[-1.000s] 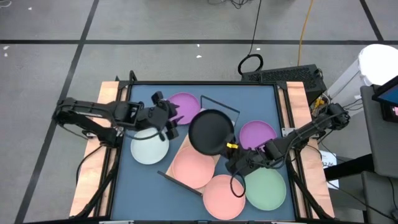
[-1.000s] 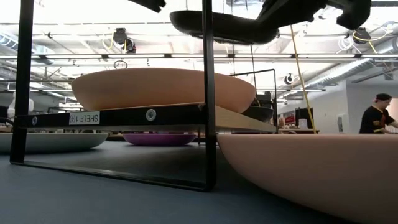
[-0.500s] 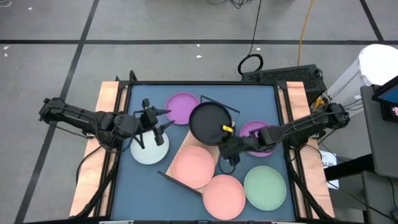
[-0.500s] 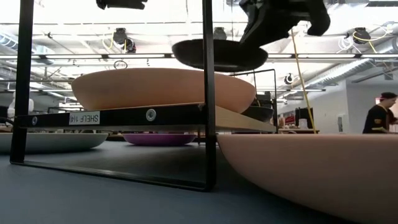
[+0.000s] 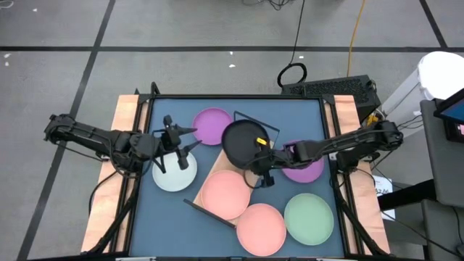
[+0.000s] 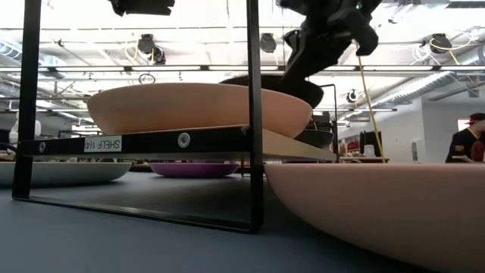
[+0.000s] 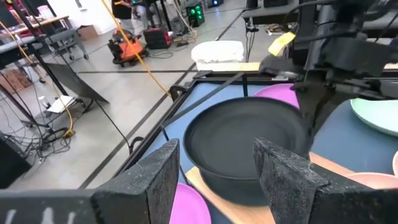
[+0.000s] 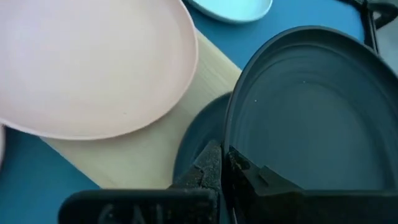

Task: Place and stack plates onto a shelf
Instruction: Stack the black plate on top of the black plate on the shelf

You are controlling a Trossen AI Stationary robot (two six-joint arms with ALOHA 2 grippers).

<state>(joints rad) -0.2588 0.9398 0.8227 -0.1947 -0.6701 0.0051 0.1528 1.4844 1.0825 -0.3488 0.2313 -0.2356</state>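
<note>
My right gripper (image 5: pixel 259 162) is shut on a black plate (image 5: pixel 241 140) over the far end of the wooden shelf (image 5: pixel 212 172). A second black plate (image 8: pixel 196 140) lies on the shelf board (image 8: pixel 149 152) right under it. A pink plate (image 5: pixel 226 193) sits on the shelf's near end. My left gripper (image 5: pixel 184 141) hangs open above the white-grey plate (image 5: pixel 172 174), pointing at the black plate (image 7: pixel 245 140). On the table lie two purple plates (image 5: pixel 212 124) (image 5: pixel 304 168), a pink plate (image 5: pixel 261 228) and a pale green plate (image 5: pixel 309 217). My right gripper pinches the black plate's rim (image 8: pixel 233 146) on its near-right side between the two fingers (image 8: pixel 211 165), one above the rim and one below. It comes in slanting down from the table's right. The plate is tilted above the lower black plate; whether they touch, I cannot tell.
The shelf's thin black wire frame (image 5: pixel 257 123) stands up around the far end, close to the held plate. In the low view a frame post (image 6: pixel 255 114) rises in front. Plates crowd the table's middle and near right. A person stands in the room far right (image 6: pixel 464 144).
My right gripper has carried the black plate toward the table's far-left and down, from high above the shelf to just over its far end. My left gripper drew back toward the table's left edge early on and has since kept still.
</note>
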